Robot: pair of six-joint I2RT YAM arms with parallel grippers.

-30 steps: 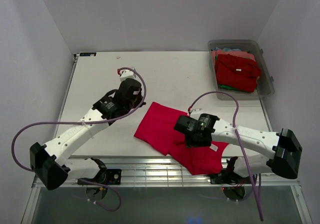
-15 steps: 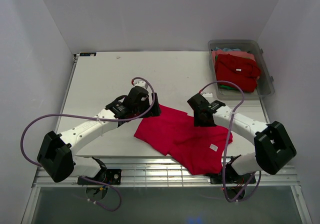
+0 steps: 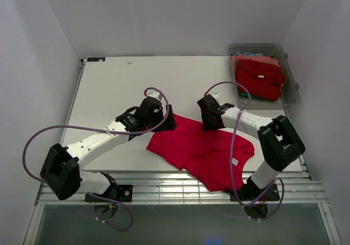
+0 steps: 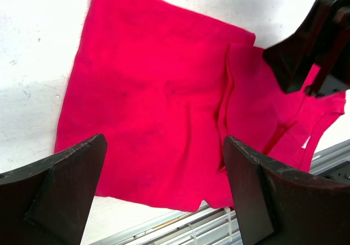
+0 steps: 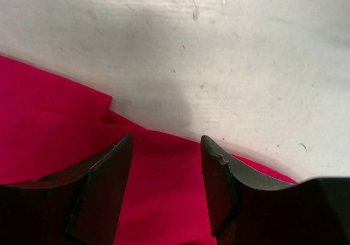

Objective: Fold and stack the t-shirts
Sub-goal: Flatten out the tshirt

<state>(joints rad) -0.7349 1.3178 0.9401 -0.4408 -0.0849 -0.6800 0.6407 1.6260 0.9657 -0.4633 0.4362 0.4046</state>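
Observation:
A magenta t-shirt (image 3: 199, 149) lies partly folded near the table's front edge, with a white label showing on its right part. My left gripper (image 3: 167, 120) hovers over the shirt's far left corner, jaws wide open and empty. In the left wrist view the shirt (image 4: 158, 97) spreads below the left gripper (image 4: 164, 185). My right gripper (image 3: 210, 119) is low over the shirt's far edge. In the right wrist view the right gripper (image 5: 167, 168) is open, the cloth (image 5: 49, 135) lying under and between its fingers, not pinched.
A clear plastic bin (image 3: 291, 78) stands at the back right, holding red shirts (image 3: 260, 78) and other coloured cloth. The table's front edge has a slotted metal rail (image 3: 164, 187). Bare white table (image 3: 120, 81) lies beyond the shirt.
My left arm swung right to the shirt's far left corner and its gripper opened. My right arm moved from the shirt's middle back to its far edge.

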